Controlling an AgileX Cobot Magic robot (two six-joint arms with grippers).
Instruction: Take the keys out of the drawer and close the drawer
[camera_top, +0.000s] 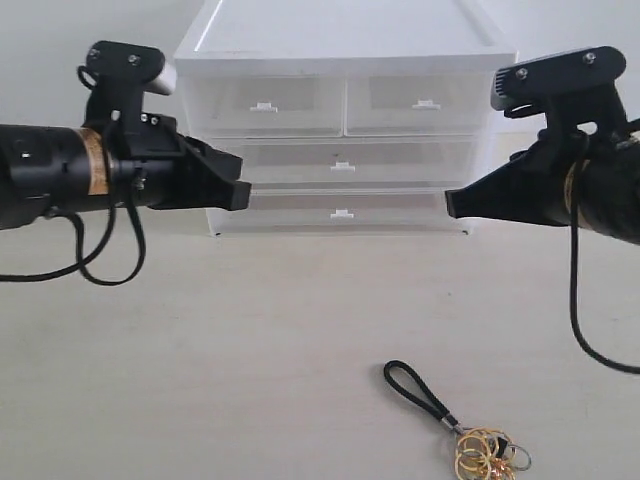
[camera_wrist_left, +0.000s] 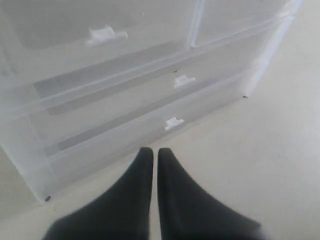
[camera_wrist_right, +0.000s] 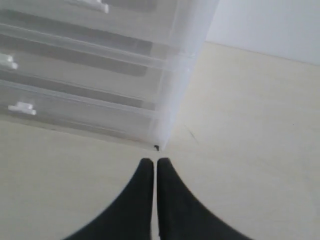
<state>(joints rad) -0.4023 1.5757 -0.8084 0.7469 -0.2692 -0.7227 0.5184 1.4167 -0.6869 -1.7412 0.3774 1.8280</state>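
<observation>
The keys (camera_top: 480, 447), gold rings on a black loop strap, lie on the table near the front edge, right of centre, apart from both arms. The middle drawer (camera_top: 343, 160) of the white cabinet (camera_top: 340, 40) sits pushed in flush with the drawers around it; its tab handle (camera_wrist_left: 184, 80) shows in the left wrist view, and the drawer (camera_wrist_right: 75, 65) shows in the right wrist view. My left gripper (camera_top: 243, 194) hovers shut and empty at the cabinet's left front corner (camera_wrist_left: 151, 150). My right gripper (camera_top: 450, 203) hovers shut and empty at the cabinet's right front corner (camera_wrist_right: 156, 161).
The cabinet stands against the back wall with two half-width top drawers (camera_top: 264, 103) and a wide lowest drawer (camera_top: 342, 210), all pushed in. The beige table (camera_top: 250, 350) stretches from the cabinet to the front edge. A black cable (camera_top: 105, 250) hangs from the left arm.
</observation>
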